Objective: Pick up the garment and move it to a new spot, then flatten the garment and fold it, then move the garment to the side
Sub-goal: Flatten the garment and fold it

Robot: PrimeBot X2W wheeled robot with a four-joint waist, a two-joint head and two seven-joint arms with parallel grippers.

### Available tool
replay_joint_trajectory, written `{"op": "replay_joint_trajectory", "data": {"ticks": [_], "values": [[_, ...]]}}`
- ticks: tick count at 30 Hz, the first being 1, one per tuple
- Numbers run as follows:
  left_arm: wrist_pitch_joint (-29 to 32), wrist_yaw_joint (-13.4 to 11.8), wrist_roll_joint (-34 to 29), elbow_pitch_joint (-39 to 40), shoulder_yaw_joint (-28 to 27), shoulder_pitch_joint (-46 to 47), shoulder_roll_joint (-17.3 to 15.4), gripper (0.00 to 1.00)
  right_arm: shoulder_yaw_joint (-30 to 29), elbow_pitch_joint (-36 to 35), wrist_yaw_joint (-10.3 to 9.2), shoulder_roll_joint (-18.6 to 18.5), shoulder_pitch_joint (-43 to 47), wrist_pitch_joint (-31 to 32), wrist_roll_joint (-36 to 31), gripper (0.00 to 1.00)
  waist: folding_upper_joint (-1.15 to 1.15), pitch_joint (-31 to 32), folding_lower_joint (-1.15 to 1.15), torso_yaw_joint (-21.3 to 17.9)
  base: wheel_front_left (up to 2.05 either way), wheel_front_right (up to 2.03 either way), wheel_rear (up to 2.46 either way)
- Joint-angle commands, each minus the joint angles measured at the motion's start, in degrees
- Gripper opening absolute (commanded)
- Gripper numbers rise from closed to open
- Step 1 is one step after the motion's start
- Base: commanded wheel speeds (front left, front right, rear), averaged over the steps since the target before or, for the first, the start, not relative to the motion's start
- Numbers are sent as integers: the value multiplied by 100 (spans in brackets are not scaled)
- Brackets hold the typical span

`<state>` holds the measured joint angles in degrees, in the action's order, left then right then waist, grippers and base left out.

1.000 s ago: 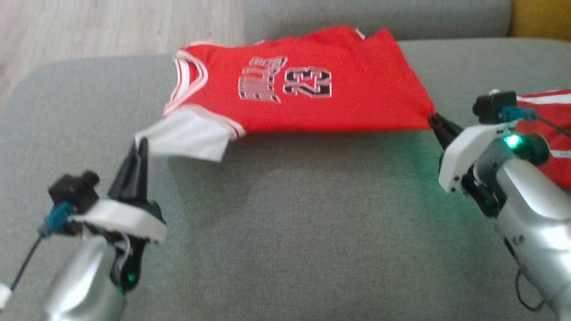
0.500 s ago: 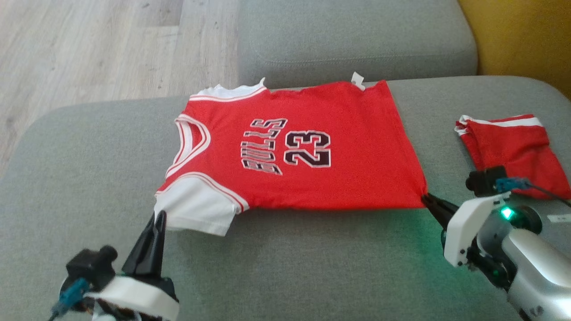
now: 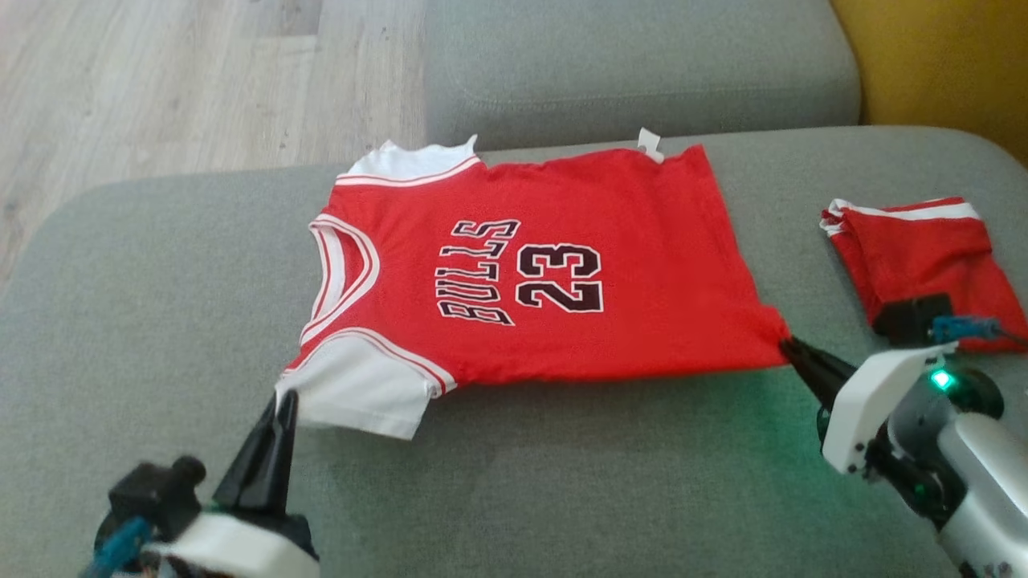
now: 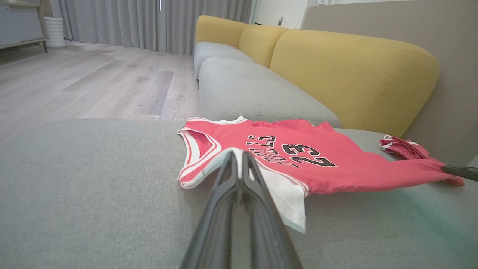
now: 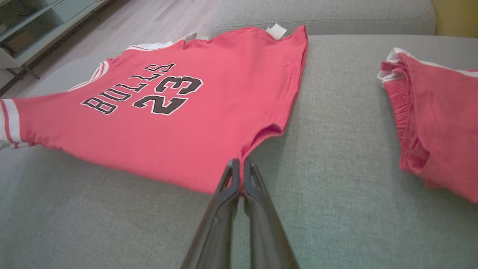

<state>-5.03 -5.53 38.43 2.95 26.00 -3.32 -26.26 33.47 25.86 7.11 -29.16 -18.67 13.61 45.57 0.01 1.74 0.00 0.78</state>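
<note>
the red short-sleeved jersey with white sleeves and black "bulls 23" lettering (image 3: 562,265) lies spread face up in the middle of the grey fabric sofa cushion (image 3: 562,482). its neck points to 9 o'clock and its hem to 3 o'clock. the far edge at 12 o'clock rests on the cushion. the near edge at 6 o'clock looks stretched in a line between the two grippers and seems raised a little, with shadow under it.

the left gripper (image 3: 283,401), at about 7 o'clock of the jersey, has its dark fingers pressed together on the edge of the white sleeve; the left wrist view shows the white cloth pinched at the tips (image 4: 239,155). the right gripper (image 3: 791,347), at about 4 o'clock, is clamped on the near hem corner, where the red cloth bunches into the tips (image 5: 239,162).

a folded red garment with white trim (image 3: 923,257) sits apart at 3 o'clock.

the jersey looks light, thin and limp. i judge it would sag wherever it is unsupported and crease easily, and its smooth knit may slip from a shallow pinch. corners and seamed edges such as the sleeve cuff and hem look like the best holds, since the doubled cloth there gives the fingers more to bite on.
</note>
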Motion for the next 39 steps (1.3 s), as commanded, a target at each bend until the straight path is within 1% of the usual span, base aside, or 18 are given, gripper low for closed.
{"op": "replay_joint_trajectory", "data": {"ticks": [1,4,8,15,20,25,29,30,32,38,39], "values": [[24,9,-93,173,-261,520,-186,0,-141,-215,37,-33,-206,24,-100,0,-1,-76,0,-7,0,0,0],[98,83,-129,55,-271,820,-241,0,-392,-279,37,82,-345,123,-240,0,-1,-253,0,-24,0,0,0],[225,264,-258,-227,-220,1383,-338,0,-676,-273,37,276,-629,326,-428,0,-1,-534,0,-73,0,0,0],[460,621,-433,-1029,-180,2527,-492,0,-962,-22,37,588,-1166,709,-727,0,-1,-991,0,-153,0,0,0],[730,902,-428,-1764,-81,3223,-513,0,-980,241,37,808,-1534,828,-885,0,-1,-1221,0,-221,0,0,0],[811,1090,-482,-2411,77,3793,-477,0,-815,557,37,937,-1829,927,-1050,0,-1,-1378,0,-276,0,0,0],[776,1182,-592,-2850,247,4199,-453,0,-679,784,37,980,-2028,927,-1127,0,-1,-1494,0,-300,0,0,0],[776,1182,-592,-2850,247,4199,-453,0,-679,784,37,980,-2028,927,-1127,0,-1,-1494,0,-300,0,0,0],[738,1224,-635,-3188,360,4485,-393,0,-605,946,37,1010,-2181,879,-1150,0,-1,-1568,0,-304,0,0,0],[686,1282,-613,-3794,628,4946,-282,0,-364,1202,37,1072,-2541,794,-1188,0,-1,-1710,0,-319,0,0,0],[656,1285,-609,-3888,658,5020,-265,0,-330,1251,37,1056,-2624,722,-1252,66,-1,-1732,0,-317,0,0,0]]}}
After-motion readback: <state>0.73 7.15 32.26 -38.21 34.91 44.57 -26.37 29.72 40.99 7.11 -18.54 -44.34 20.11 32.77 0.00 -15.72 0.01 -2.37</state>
